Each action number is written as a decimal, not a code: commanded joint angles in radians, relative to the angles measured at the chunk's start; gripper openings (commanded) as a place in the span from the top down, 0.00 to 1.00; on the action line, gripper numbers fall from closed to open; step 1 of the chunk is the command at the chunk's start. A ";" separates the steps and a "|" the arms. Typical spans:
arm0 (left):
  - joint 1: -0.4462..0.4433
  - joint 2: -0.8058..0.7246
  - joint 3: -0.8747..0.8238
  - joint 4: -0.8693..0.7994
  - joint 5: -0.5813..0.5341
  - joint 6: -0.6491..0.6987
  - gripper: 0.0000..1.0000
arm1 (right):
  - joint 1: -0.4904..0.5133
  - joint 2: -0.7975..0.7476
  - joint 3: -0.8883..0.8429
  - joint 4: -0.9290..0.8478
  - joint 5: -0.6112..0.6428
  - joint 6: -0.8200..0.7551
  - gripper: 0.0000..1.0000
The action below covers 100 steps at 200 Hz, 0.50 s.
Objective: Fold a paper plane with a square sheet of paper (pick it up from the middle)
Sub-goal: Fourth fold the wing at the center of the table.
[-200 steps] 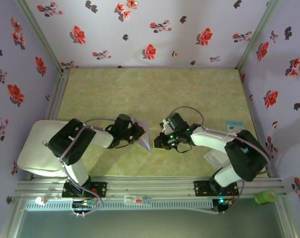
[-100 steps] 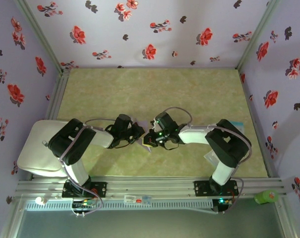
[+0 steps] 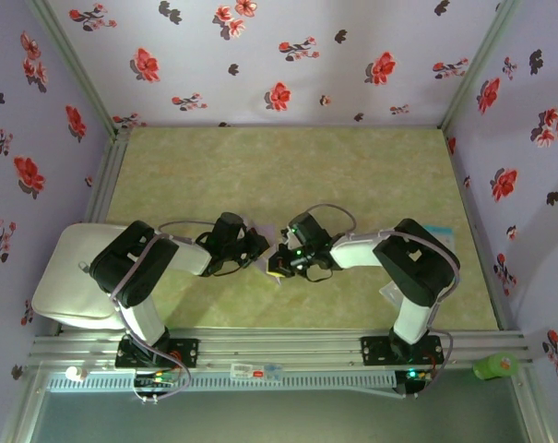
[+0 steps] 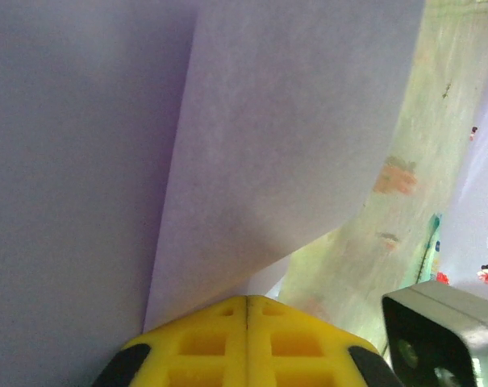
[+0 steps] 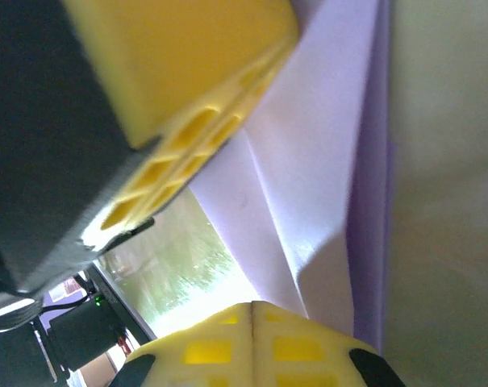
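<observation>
Both pinch paper plane (image 4: 284, 145): left end effector (image 4: 246, 313), right end effector (image 5: 252, 316), jaws pressed together on paper.

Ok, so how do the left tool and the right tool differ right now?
The left tool points right across the table; the right tool points left, facing it. At the left tool the lavender paper spreads broad with one fold edge; at the right tool it is narrow creased layers. Both tools have yellow fingers shut on that paper.
</observation>
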 commanded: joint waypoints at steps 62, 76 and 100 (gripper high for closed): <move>0.007 0.016 -0.031 -0.090 -0.062 0.009 0.98 | -0.003 -0.027 -0.103 0.034 -0.033 -0.001 0.94; 0.007 0.017 -0.029 -0.088 -0.062 0.007 0.98 | -0.001 -0.033 -0.118 0.036 -0.042 -0.003 0.94; 0.006 0.018 -0.028 -0.088 -0.064 0.006 0.98 | 0.007 -0.045 -0.138 0.022 -0.041 -0.008 0.94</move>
